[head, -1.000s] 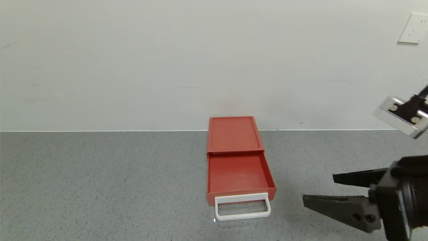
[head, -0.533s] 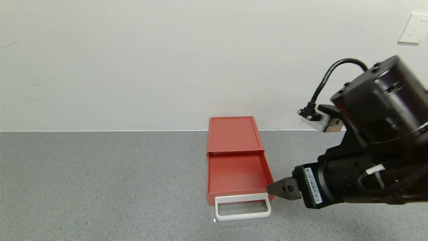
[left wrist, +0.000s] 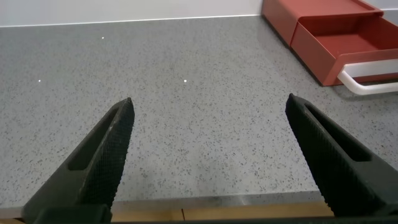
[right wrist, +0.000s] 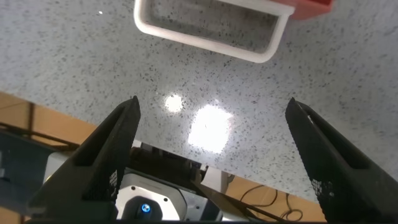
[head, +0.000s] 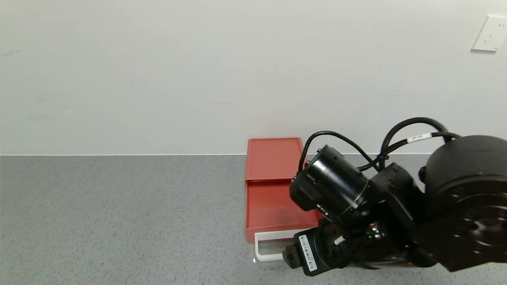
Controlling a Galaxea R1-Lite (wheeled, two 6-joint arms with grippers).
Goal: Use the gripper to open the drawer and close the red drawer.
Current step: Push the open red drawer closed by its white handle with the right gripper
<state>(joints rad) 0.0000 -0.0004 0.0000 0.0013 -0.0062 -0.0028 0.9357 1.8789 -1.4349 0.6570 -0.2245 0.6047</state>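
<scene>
drawer (head: 273,190) open, right gripper (right wrist: 214,146) above handle (right wrist: 214,28)

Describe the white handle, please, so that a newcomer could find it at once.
On the grey speckled table against the white wall sits a red drawer, its tray pulled out toward the robot. The white handle is the rectangular loop on the tray's front, the only white part there.

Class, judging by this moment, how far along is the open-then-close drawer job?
Opening looks done: the drawer tray sits pulled out. In hand: the open right gripper is near the white handle, not touching. Left: pushing the tray shut. The left gripper is off to the side, open.
</scene>
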